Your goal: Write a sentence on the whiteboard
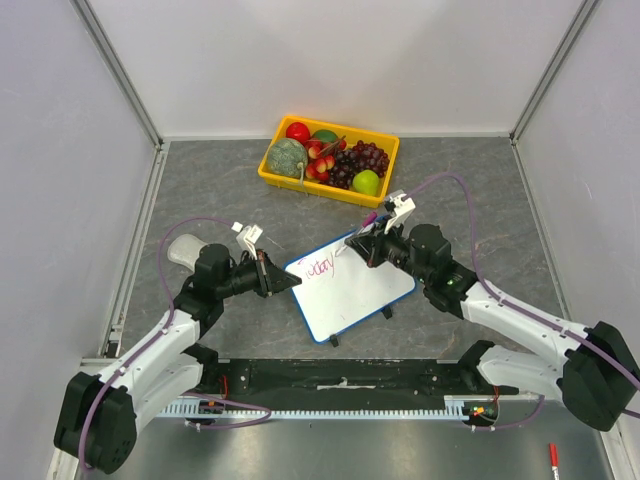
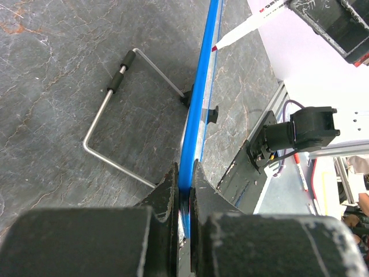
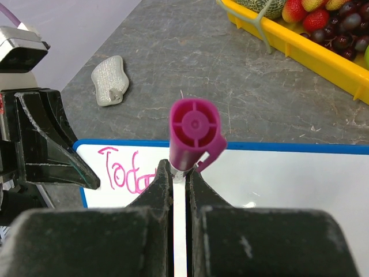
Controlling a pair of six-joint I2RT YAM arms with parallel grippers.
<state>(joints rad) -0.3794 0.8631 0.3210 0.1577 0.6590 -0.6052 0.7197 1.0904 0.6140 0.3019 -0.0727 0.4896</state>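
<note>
While the left gripper [image 1: 290, 283] pinches its left corner, the whiteboard [image 1: 360, 295] sits skewed on the table [image 1: 220, 180], the sentence [image 1: 318, 268] slanting toward the basket [image 1: 320, 190]; the right gripper [image 1: 372, 240] clamps a marker [image 3: 195, 127] at the far edge, open table all around.

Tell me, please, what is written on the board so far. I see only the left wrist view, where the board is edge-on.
Observer: The right wrist view shows pink letters reading "Toda" on the board; the marker hides the rest.
Operator: In which part of the board are they?
Observer: In the top view, they are in the corner clamped by the left end effector.
Operator: What lies beyond the board?
Observer: A yellow basket of fruit, apart from the board.
</note>
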